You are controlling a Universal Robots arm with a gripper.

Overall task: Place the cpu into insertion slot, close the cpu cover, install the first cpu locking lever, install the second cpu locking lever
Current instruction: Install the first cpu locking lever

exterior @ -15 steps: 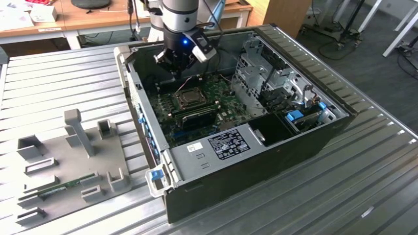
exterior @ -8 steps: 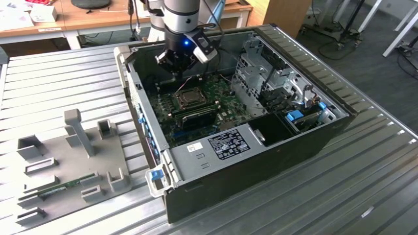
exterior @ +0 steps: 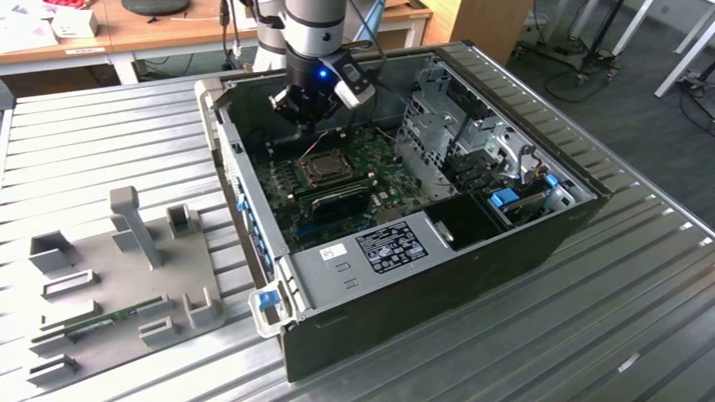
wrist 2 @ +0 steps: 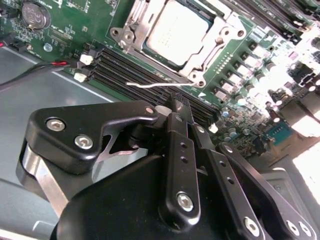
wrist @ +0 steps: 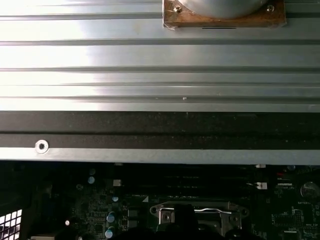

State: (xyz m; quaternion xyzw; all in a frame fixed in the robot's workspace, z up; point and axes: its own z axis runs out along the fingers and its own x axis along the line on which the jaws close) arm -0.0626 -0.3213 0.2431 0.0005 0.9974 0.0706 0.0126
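The cpu (wrist 2: 177,30), a dull silver square, lies in the insertion slot (exterior: 324,166) on the green board inside the open computer case. The cpu cover (wrist 2: 216,46), a silvery frame, lies flat around it. A thin wire locking lever (wrist 2: 150,85) runs along the socket's edge beside the memory slots, its bent end free. My gripper (wrist 2: 178,103) hangs just above the board, its black fingers pressed together and empty, tips a short way from that lever. In the exterior view the gripper (exterior: 304,107) hovers over the case's far corner, behind the socket. The first wrist view shows the cover (wrist: 197,214) low in shadow.
Black memory slots (wrist 2: 130,70) and a red-and-black cable (wrist 2: 45,67) lie close to the fingertips. A metal drive cage (exterior: 447,126) stands at the exterior view's right of the board. The case wall (wrist: 160,130) rises behind. A grey fixture plate (exterior: 123,276) sits on the ridged table.
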